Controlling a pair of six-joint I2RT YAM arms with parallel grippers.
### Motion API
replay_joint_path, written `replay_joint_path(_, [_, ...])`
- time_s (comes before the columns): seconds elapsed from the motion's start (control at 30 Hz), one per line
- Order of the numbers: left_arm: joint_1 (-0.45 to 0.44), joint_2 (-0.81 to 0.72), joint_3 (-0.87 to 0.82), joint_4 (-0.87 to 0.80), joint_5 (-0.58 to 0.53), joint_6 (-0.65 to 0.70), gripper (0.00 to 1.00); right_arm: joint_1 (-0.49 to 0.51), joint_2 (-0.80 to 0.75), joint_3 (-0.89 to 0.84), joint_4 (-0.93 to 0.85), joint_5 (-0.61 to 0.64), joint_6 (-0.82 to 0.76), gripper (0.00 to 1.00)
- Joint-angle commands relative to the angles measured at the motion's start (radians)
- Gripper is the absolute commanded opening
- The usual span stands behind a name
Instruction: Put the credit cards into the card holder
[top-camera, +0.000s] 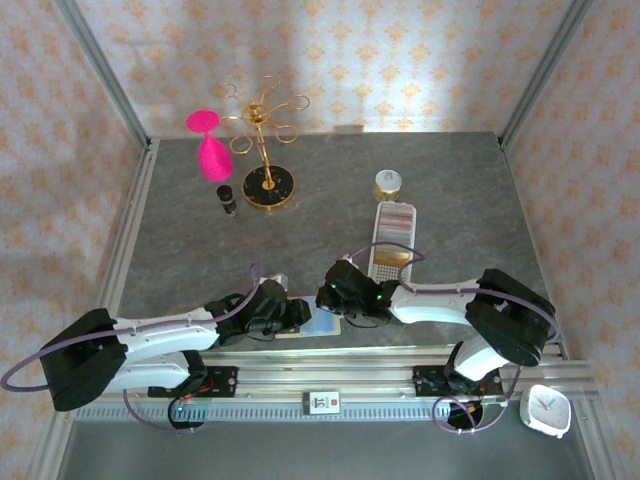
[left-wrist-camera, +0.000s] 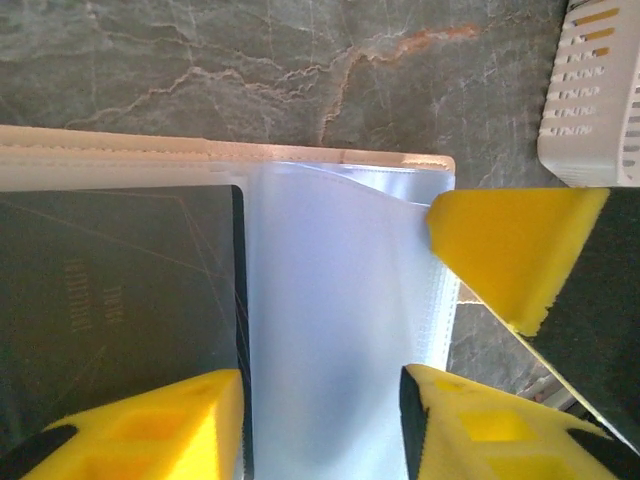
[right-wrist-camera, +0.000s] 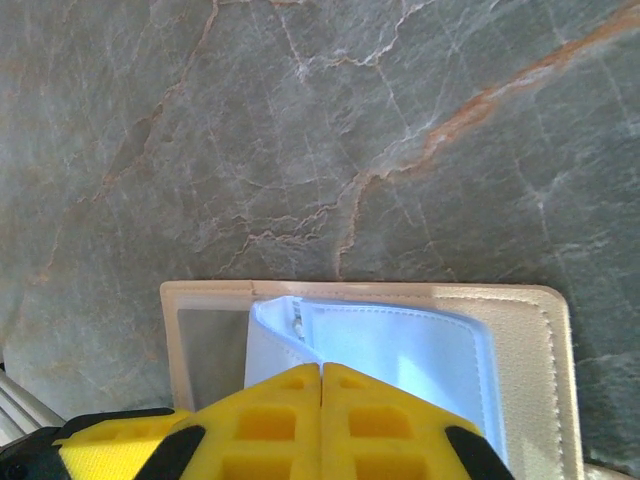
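Note:
The card holder (top-camera: 322, 326) lies open at the table's front edge, between the two grippers. Its beige rim (left-wrist-camera: 300, 152) frames clear plastic sleeves (left-wrist-camera: 340, 300). A dark credit card (left-wrist-camera: 120, 300) lies flat on the holder's left half. My left gripper (left-wrist-camera: 318, 385) is open, its yellow fingers straddling the sleeves, with the left finger (left-wrist-camera: 150, 430) over the card's right edge. My right gripper (right-wrist-camera: 321, 385) is shut, its tips on a white sleeve leaf (right-wrist-camera: 400, 345) that curls up at them. I cannot tell if it pinches the leaf. The right gripper's finger (left-wrist-camera: 510, 250) shows at the sleeves' right edge.
A long white perforated tray (top-camera: 392, 240) lies just behind the right gripper, with its corner (left-wrist-camera: 595, 90) close by. Further back stand a gold stand (top-camera: 265, 150), a pink glass (top-camera: 212, 150), a small dark bottle (top-camera: 228, 198) and a small jar (top-camera: 388, 183).

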Motion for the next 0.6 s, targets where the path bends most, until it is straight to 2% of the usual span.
replay_joint_path(0.0, [-0.005,0.007,-0.02,0.017,-0.007,-0.007,0.4,-0.006,-0.029,-0.015,0.01,0.026,0.012,0.04])
replay_joint_path(0.1, [-0.004,0.002,-0.031,0.026,-0.007,-0.012,0.34,-0.006,-0.035,-0.021,0.006,0.035,0.014,0.07])
replay_joint_path(0.37, [-0.004,-0.011,-0.047,0.04,-0.012,-0.019,0.25,-0.007,-0.039,-0.027,-0.022,0.052,0.016,0.15])
replay_joint_path(0.43, [-0.004,-0.011,-0.056,0.05,-0.01,-0.024,0.24,-0.007,-0.043,-0.028,-0.03,0.058,0.017,0.22])
replay_joint_path(0.57, [-0.004,-0.001,-0.056,0.056,-0.006,-0.027,0.18,-0.007,-0.053,-0.032,-0.031,0.062,0.02,0.28])
